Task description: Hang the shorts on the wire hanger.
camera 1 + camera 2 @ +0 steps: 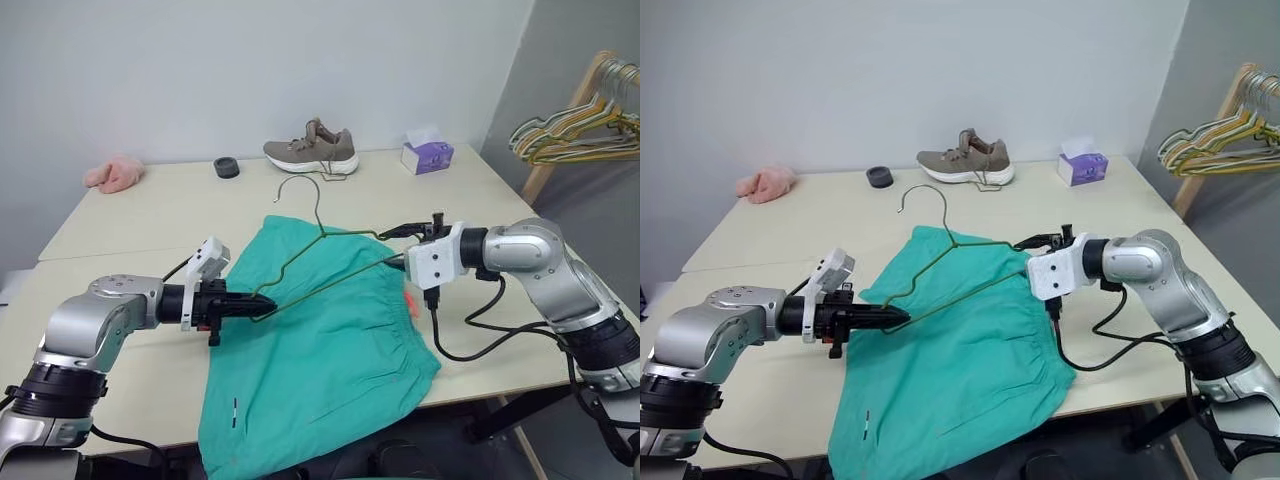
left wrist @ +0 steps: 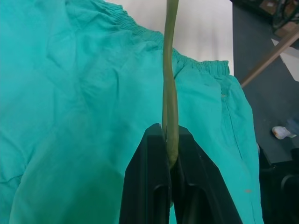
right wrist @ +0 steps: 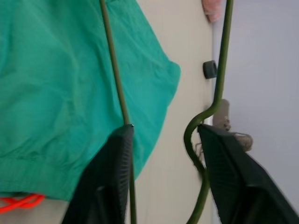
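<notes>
While left tool (image 1: 262,300) pinches wire hanger (image 1: 320,262) above shorts (image 1: 330,350), right tool (image 3: 163,154) parted.

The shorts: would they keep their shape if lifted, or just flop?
Probably flop: the shorts lie creased on the table, one leg drooping over its edge. Likely light, being thin cloth. The gathered waistband might catch on the hanger.
</notes>
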`<state>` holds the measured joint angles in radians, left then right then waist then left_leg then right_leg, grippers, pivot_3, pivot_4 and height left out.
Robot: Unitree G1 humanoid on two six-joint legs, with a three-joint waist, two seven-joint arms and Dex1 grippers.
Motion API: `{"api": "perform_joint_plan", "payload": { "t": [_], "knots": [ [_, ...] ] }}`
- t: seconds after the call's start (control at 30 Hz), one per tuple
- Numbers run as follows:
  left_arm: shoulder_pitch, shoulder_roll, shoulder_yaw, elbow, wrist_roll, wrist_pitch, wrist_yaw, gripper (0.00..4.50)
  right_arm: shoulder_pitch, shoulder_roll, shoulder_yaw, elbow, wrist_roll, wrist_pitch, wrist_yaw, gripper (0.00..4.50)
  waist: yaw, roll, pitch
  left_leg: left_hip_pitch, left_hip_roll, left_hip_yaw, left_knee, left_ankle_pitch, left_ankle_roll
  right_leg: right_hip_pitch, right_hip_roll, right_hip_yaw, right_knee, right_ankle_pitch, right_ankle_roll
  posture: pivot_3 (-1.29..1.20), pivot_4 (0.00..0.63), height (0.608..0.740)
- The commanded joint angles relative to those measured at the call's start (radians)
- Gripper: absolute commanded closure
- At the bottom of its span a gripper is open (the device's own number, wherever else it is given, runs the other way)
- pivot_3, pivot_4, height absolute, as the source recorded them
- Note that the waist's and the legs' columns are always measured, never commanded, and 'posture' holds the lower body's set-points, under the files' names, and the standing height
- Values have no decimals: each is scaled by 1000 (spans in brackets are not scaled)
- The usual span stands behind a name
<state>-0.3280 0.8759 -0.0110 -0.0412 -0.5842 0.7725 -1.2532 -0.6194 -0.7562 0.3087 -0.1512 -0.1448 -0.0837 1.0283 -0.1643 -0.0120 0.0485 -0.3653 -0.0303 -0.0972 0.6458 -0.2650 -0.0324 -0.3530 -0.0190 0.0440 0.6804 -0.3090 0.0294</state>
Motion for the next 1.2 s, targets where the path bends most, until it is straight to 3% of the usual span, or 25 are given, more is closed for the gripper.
{"api": "perform_joint_plan", "payload": {
  "t": [0.03, 0.13, 0.27, 0.4, 0.57, 0.9, 1.0, 1.2],
  "knots": [
    [1, 19, 25, -46, 0, -34, -14, 4500, 8, -38, -99, -99, 148, 226, 76, 1065, 1, 0, 0, 0, 0, 0, 0, 0, 0, 0, 0, 0, 0, 0, 0, -184, 0, 740],
    [18, 61, 9, -68, 35, -85, -49, 4500, 9, -93, -138, -173, 272, 500, 151, 53, 1, 0, 0, 0, 0, 0, 0, 0, 0, 0, 0, 0, 0, 0, -1, -186, 0, 740],
    [16, 89, -2, -79, 67, -137, -75, 4500, 31, -138, -120, -252, 364, 699, 195, 53, 1, 1, 0, 0, 0, -1, 0, 0, 0, 0, 0, -1, 0, -2, 0, -186, 0, 740],
    [13, 111, -20, -112, 89, -175, -110, 4500, 25, -111, -40, -226, 333, 769, 167, 53, 0, 1, 0, 1, 1, -1, 0, 0, 0, 0, 0, -1, 0, -3, 0, -187, 0, 740],
    [27, 127, -35, -149, 113, -208, -127, 4500, -35, -50, 27, -143, 278, 779, 119, 53, 0, 3, 1, 1, 1, 1, 0, 0, 0, 0, 0, 0, 0, -3, 0, -167, 0, 740],
    [57, 131, -25, -131, 148, -238, -112, 4500, 23, -246, -117, -215, 437, 793, 292, 53, 25, 3, 2, -1, 0, -1, -1, -1, -1, 0, 0, -2, -1, -3, -1, -166, 0, 740],
    [57, 135, -34, -124, 155, -241, -124, 4500, 19, -237, -131, -188, 431, 803, 245, 53, 22, 3, 2, 0, 0, -1, -1, -1, 0, 0, 0, -2, -1, -4, 0, -173, 0, 740],
    [33, 119, -36, -149, 108, -194, -155, 4500, 8, -154, -14, -148, 359, 769, 187, 53, 18, 3, 2, 1, 1, 1, 0, -1, 0, 0, 0, -2, 0, -4, 1, -188, 0, 740]
  ]
}}
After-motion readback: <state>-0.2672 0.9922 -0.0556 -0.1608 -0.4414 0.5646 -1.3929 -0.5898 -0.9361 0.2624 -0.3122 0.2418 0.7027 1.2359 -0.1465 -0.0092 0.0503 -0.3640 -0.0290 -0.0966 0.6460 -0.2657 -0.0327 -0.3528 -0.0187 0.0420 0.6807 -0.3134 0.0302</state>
